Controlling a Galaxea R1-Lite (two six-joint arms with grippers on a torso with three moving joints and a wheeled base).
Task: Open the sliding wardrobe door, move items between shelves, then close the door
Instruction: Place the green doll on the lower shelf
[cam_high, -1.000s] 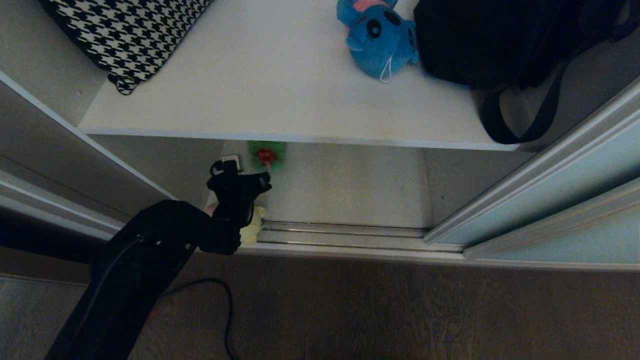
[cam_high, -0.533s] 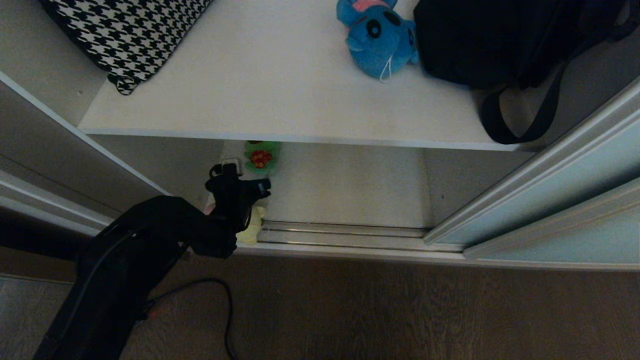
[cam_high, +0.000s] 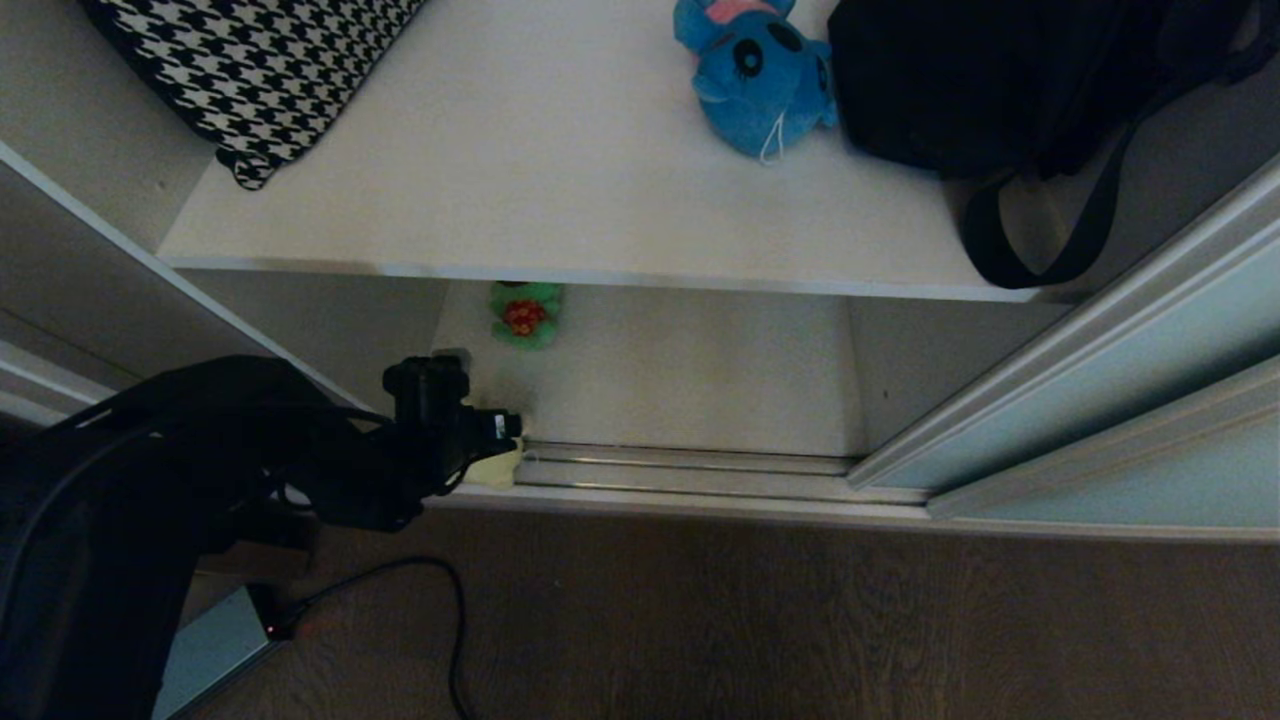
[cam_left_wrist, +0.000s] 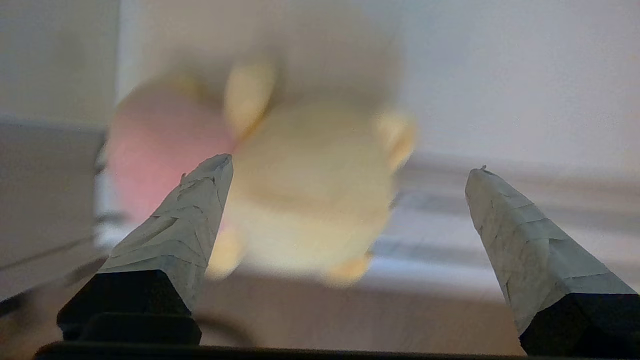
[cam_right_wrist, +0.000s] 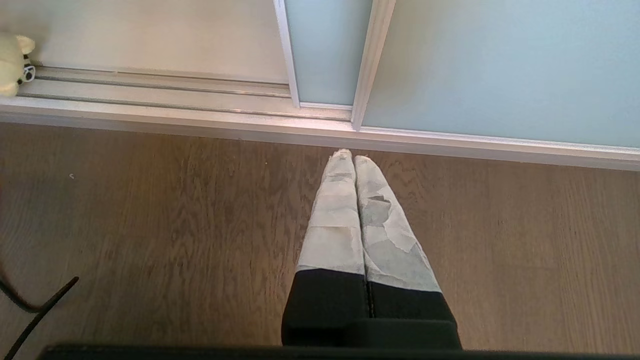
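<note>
The sliding wardrobe door (cam_high: 1110, 385) of pale blue-green glass stands pushed to the right, so the shelves show. A blue plush toy (cam_high: 757, 72) lies on the upper shelf (cam_high: 560, 190). A pale yellow plush (cam_high: 499, 467) with a pink part (cam_left_wrist: 150, 150) lies at the front left corner of the lower shelf (cam_high: 700, 370), by the door track. My left gripper (cam_high: 488, 438) hangs just in front of it, open; in the left wrist view the plush (cam_left_wrist: 310, 195) sits loose beyond the fingertips (cam_left_wrist: 192, 210). My right gripper (cam_right_wrist: 352, 156) is shut over the wood floor.
A small green toy (cam_high: 524, 312) lies further back on the lower shelf. A black bag (cam_high: 1010, 80) and a houndstooth cushion (cam_high: 250, 70) sit on the upper shelf. A black cable (cam_high: 455, 620) runs over the floor (cam_high: 800, 620). The door track (cam_right_wrist: 165, 87) runs along the front.
My left arm has drawn back and down toward the left, away from the lower shelf. Its gripper has widened, and the yellow plush stays at the shelf's front corner.
</note>
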